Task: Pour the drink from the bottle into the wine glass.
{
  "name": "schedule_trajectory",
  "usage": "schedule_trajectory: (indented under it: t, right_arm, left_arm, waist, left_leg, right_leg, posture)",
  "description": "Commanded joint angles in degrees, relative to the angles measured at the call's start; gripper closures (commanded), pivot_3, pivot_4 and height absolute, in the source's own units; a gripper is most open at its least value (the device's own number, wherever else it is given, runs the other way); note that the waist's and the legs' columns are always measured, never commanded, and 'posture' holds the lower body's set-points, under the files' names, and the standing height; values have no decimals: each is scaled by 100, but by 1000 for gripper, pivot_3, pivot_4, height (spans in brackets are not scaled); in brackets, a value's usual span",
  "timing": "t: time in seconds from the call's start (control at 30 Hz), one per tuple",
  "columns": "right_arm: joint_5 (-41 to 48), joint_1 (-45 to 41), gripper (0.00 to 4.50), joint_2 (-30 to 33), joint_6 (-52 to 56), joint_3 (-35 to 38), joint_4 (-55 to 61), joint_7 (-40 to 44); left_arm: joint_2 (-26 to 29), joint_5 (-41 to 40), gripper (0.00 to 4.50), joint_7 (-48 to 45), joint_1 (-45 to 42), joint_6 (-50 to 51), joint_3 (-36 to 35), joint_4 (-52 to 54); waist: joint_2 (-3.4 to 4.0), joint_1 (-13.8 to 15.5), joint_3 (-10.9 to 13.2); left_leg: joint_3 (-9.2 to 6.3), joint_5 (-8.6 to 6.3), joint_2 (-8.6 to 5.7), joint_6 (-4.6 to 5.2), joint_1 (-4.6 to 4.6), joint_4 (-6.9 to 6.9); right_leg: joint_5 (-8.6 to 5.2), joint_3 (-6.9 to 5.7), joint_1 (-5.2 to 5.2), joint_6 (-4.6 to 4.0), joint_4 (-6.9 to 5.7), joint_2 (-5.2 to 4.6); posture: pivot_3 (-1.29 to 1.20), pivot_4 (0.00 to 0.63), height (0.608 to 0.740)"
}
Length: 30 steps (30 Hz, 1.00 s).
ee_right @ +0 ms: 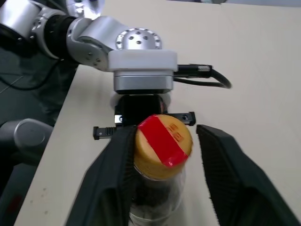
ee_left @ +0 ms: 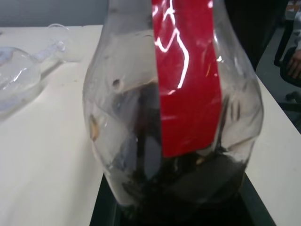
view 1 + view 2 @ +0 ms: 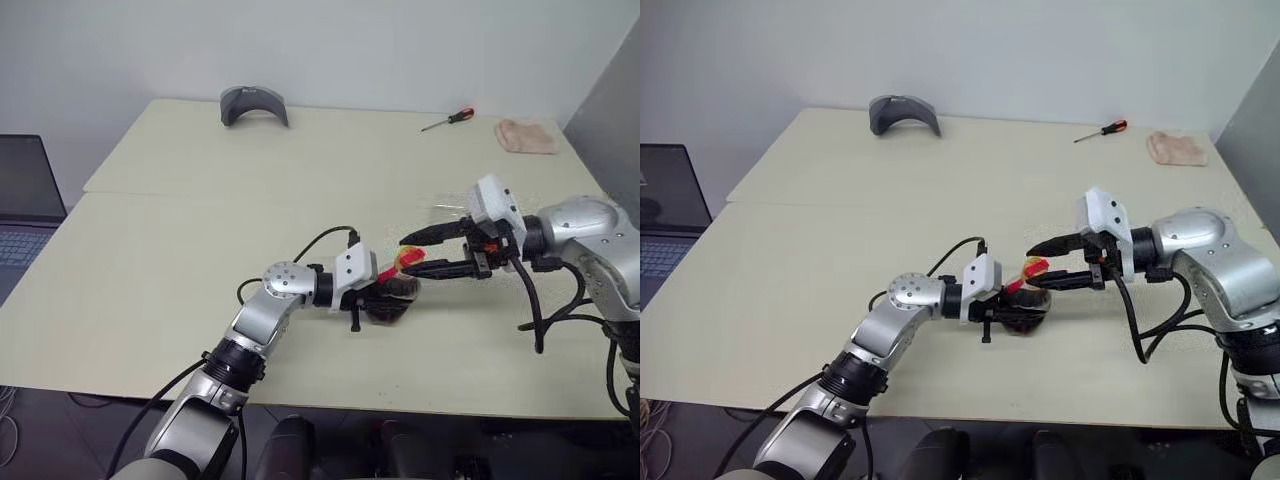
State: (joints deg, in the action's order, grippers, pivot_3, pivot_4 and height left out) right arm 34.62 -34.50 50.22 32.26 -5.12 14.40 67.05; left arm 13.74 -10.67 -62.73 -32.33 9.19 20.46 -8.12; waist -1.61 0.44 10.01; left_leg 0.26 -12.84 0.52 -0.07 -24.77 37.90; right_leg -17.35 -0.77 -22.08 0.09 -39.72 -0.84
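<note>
A grey curved headrest-like object (image 3: 254, 104), a red-handled screwdriver (image 3: 449, 120) and a folded beige cloth (image 3: 526, 136) lie far beyond the hands on the pale surface (image 3: 180, 260); an open laptop (image 3: 22, 205) sits off its left edge.

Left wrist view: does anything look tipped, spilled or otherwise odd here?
The wine glass appears to lie on its side on the table, off to one side of the bottle, not standing on its foot. It could not take a pour like that. No spill is visible.
</note>
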Motion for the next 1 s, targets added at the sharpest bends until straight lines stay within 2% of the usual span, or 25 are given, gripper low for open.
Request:
schedule_trajectory:
  t: [0.03, 0.13, 0.17, 0.3, 0.4, 0.5, 0.7, 0.93, 1.0]
  right_arm:
    - [409, 371, 1116, -37, 558, 890, 757, -894]
    - [935, 979, 149, -415, 1089, 1672, 1778, -2090]
    - [1177, 1247, 0, -532, 1312, 1948, 2157, -2506]
    - [1833, 2049, 0, -921, 1804, 2438, 3305, -3825]
    - [2109, 2482, 0, -1353, 1930, 2242, 3959, -4817]
    - [1659, 2647, 0, -1866, 1841, 1804, 4180, -5655]
    - [648, 2510, 0, -2094, 1459, 1179, 3926, -6140]
    - [285, 2807, 0, -2299, 1012, 1168, 3892, -6046]
    - [224, 2922, 385, -2292, 968, 1111, 3908, -5987]
  left_arm:
    - [-164, -26, 3628, 112, -171, -341, -67, 155]
    - [-240, 60, 3637, 223, -277, -504, -93, -78]
    - [-269, 94, 3637, 266, -318, -571, -104, -175]
    - [-352, 178, 3654, 349, -410, -773, -123, -470]
    - [-435, 202, 3654, 396, -478, -896, -127, -672]
    - [-547, 215, 3654, 428, -555, -948, -127, -851]
    - [-655, 241, 3654, 406, -619, -1034, -137, -1023]
    - [-672, 256, 3655, 388, -622, -1051, -153, -1055]
    - [-672, 258, 3655, 389, -608, -1042, -149, -1037]
  waist:
    - [0, 9, 0]
    - [1, 17, -1]
    - [0, 22, -1]
    - [3, -4, -2]
    - [4, -33, -3]
    - [3, -46, -2]
    - [4, -54, -3]
    - [4, -53, -3]
    - [4, -53, -3]
  left_leg:
    - [2, 0, 0, 0, 0, 1]
    - [2, 0, 0, 0, 0, 1]
    - [1, 0, 0, 0, 0, -1]
    - [1, 0, 1, -1, 1, -4]
    - [1, 0, 1, -1, 4, -1]
    - [2, 0, 0, 0, 2, -1]
    - [4, 0, -3, -1, 2, -3]
    - [3, 0, -1, 0, 2, -3]
    - [3, 0, -1, 0, 2, -3]
  right_leg:
    - [0, 2, 0, 0, -1, 0]
    - [0, 1, 0, 0, -3, 0]
    - [0, 1, -1, 0, -5, 0]
    - [-1, 0, -1, 1, -6, 3]
    - [-1, 2, -1, 2, -12, 5]
    - [-2, 3, -2, 4, -12, 8]
    - [-7, 7, -5, 13, -10, 10]
    - [-9, 7, -6, 16, -10, 13]
    - [-9, 8, -6, 16, -10, 13]
  posture:
    - [0, 150, 740]
    - [0, 150, 740]
    - [0, 150, 740]
    - [0, 150, 740]
    - [0, 150, 740]
    - [0, 150, 740]
    - [0, 150, 740]
    - [0, 150, 740]
    - [0, 150, 740]
